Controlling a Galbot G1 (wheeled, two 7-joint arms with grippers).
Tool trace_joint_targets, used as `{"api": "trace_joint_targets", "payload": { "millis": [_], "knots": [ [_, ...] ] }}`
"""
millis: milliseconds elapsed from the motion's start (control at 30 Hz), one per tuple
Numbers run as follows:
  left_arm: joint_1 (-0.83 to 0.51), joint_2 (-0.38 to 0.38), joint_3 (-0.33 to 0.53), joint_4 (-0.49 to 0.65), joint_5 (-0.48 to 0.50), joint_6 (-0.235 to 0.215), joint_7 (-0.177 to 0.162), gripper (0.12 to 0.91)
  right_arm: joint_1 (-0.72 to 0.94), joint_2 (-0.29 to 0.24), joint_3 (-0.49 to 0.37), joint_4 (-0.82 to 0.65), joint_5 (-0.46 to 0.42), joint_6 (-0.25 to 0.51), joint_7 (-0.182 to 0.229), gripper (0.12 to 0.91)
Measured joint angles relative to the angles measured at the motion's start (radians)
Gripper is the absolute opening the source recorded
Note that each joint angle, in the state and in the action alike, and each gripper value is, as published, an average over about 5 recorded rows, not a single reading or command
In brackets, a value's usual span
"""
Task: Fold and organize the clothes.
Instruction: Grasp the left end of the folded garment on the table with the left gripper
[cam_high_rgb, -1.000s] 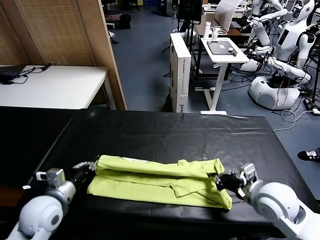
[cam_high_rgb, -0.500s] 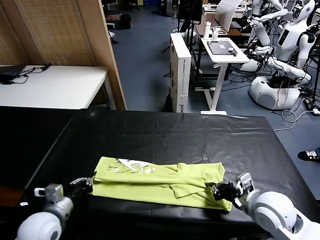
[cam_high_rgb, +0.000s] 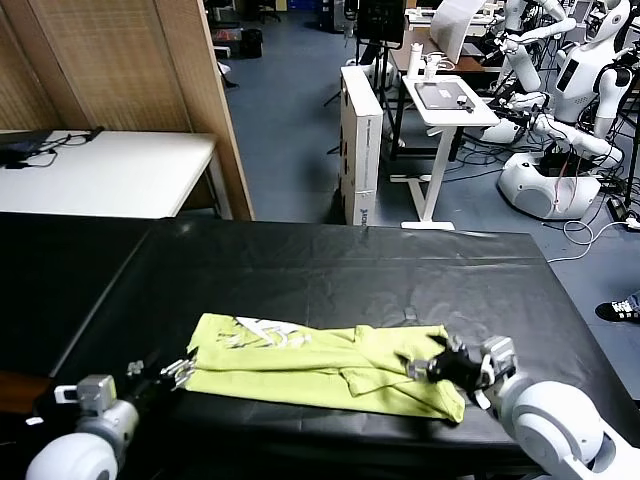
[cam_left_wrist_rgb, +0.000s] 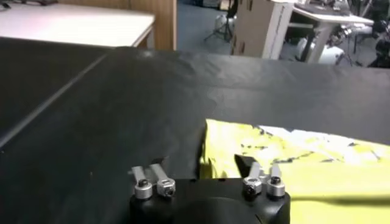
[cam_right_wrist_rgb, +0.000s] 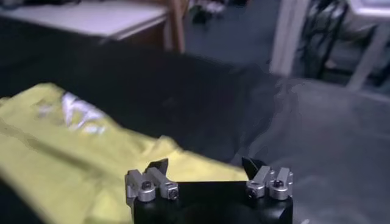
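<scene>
My head camera looks forward and down over the black table (cam_high_rgb: 330, 270). Each wrist camera sits low and close behind its own fingers, facing across the tabletop. All three share the shirt (cam_high_rgb: 320, 365) (cam_left_wrist_rgb: 317, 164) (cam_right_wrist_rgb: 67, 140).

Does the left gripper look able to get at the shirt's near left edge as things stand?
Probably yes: the left gripper sits open beside the T-shirt edge, with only bare black table between them.

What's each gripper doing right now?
Left gripper: jaws open, holding nothing, at the T-shirt's left end.
Right gripper: jaws open, holding nothing, over its right end.
</scene>
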Motion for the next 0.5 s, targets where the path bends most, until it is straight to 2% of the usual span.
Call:
{"api": "trace_joint_targets", "payload": {
  "millis": [200, 500],
  "knots": [
    [-0.086, -0.020, 0.049, 0.077, 0.016, -0.008, 0.007, 0.907, -0.011, 0.047, 0.027, -0.029, 0.006, -0.016, 0.011, 0.907],
    [-0.144, -0.043, 0.089, 0.147, 0.023, -0.014, 0.008, 0.907, -0.009, 0.080, 0.054, -0.057, 0.010, -0.028, 0.013, 0.907]
  ]
}}
